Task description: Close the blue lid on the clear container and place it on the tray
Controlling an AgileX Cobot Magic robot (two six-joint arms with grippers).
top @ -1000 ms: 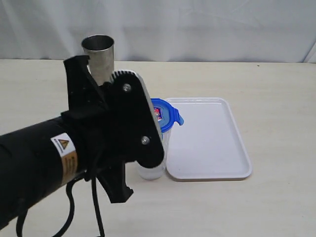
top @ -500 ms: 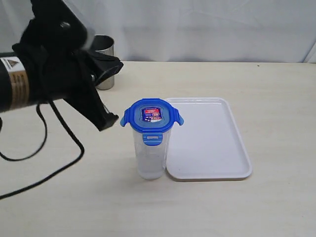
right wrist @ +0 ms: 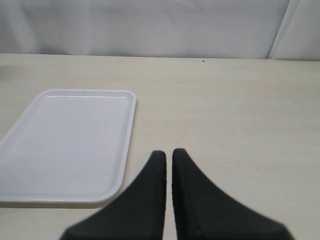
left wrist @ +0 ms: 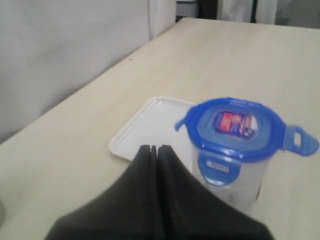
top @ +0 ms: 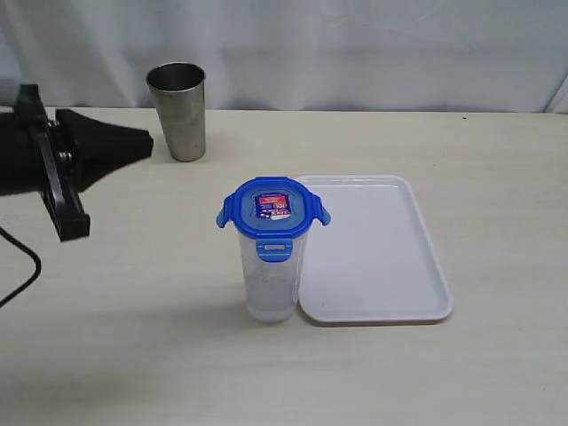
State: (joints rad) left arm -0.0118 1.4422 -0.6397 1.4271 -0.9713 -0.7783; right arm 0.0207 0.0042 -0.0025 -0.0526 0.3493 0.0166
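Note:
The clear container [top: 270, 284] stands upright on the table, touching the left edge of the white tray [top: 382, 257]. The blue lid [top: 272, 208] sits on top of it; its front flap hangs down and its side flaps stick outward. My left gripper [top: 147, 142] is shut and empty, well to the container's left and pointing toward it. In the left wrist view the gripper [left wrist: 156, 148] is in front of the lid [left wrist: 235, 125], container [left wrist: 240, 187] and tray [left wrist: 145, 127]. My right gripper [right wrist: 169, 152] is shut, empty, over bare table beside the tray [right wrist: 70, 145]. It is outside the exterior view.
A steel cup [top: 177, 110] stands upright at the back left, just beyond my left gripper's tip. A white curtain closes off the far side of the table. The tray holds nothing.
My left arm has pulled back from over the container to the far left, uncovering the lid and the steel cup. The container and tray have not moved.

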